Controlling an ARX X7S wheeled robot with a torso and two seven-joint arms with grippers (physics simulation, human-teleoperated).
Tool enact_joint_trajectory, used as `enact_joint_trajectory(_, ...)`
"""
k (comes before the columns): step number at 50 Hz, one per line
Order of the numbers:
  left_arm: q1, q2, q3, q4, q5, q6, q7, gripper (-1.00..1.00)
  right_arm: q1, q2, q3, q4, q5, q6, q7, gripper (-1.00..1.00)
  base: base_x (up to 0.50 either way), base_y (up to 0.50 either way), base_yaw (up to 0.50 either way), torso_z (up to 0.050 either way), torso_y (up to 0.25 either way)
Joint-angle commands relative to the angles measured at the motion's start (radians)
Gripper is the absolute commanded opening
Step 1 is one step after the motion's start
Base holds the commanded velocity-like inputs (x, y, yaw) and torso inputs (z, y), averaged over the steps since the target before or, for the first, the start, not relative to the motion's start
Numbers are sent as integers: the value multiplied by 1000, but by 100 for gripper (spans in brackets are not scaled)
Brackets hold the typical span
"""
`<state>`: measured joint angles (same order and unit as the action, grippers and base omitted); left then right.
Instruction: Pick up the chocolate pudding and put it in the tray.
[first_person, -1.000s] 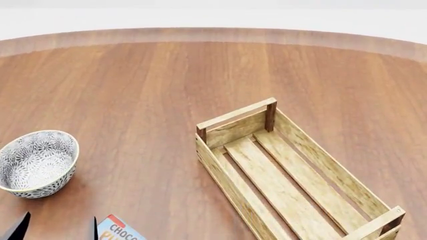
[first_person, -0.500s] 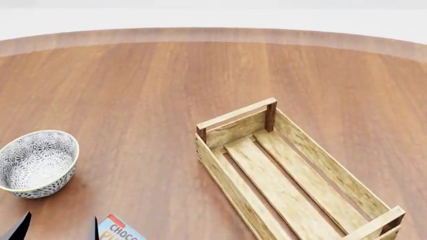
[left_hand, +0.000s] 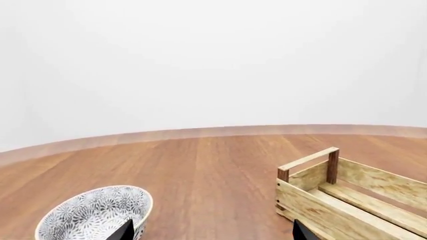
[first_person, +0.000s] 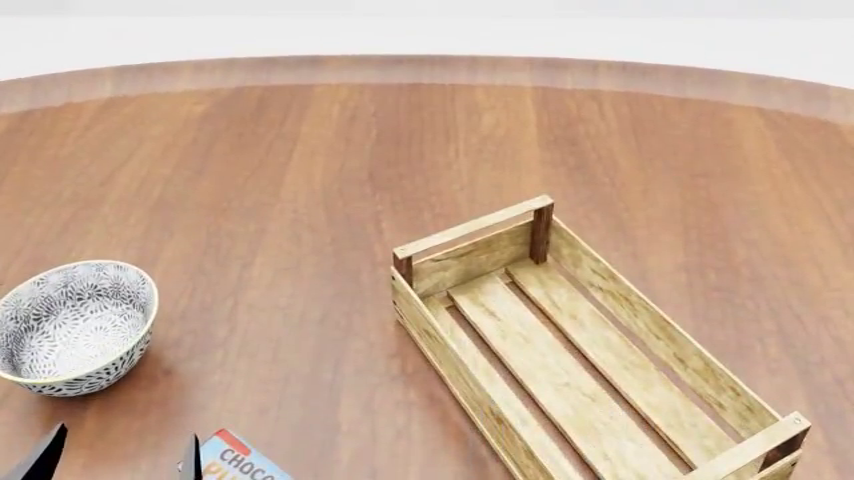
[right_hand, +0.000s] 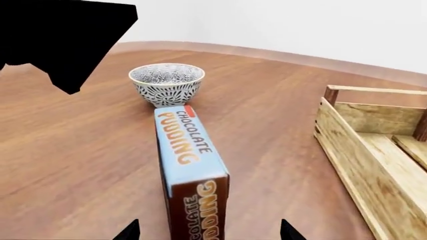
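Patterned bowl (first_person: 74, 326) at far left of the round wooden table (first_person: 307, 170). Just right of it, left gripper (first_person: 118, 458): only two dark fingertips show, spread apart, holding nothing. Chocolate pudding (right_hand: 189, 165) stands on its narrow side on the table just beside those tips, between bowl and tray (first_person: 587, 350); the tray holds nothing. Right gripper (right_hand: 208, 231) spread either side of the carton's near end. Step: approach, no grasp yet. Next, likely: close on the carton's sides, lift, carry right.

The light is bright and even, with no glare. Soft shadows sit right under the bowl (first_person: 74, 325) and the tray (first_person: 461, 235) on the desk (first_person: 267, 180). Everything looks sharp, with no blur.
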<state>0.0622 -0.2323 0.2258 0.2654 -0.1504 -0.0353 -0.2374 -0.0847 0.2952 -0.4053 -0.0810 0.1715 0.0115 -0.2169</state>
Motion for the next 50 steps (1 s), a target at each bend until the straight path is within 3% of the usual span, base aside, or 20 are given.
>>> enact_joint_trajectory(1,3,-6,5,2,-3,4,-7,100,21,-16,-12,50,5,-18,-6,100,0,0,0,0,0)
enact_joint_trajectory(50,-1,-24,34,6,-9,14,-26,100,135,-76,-60,267,7,-79,-24,100,0,0,0,0,0)
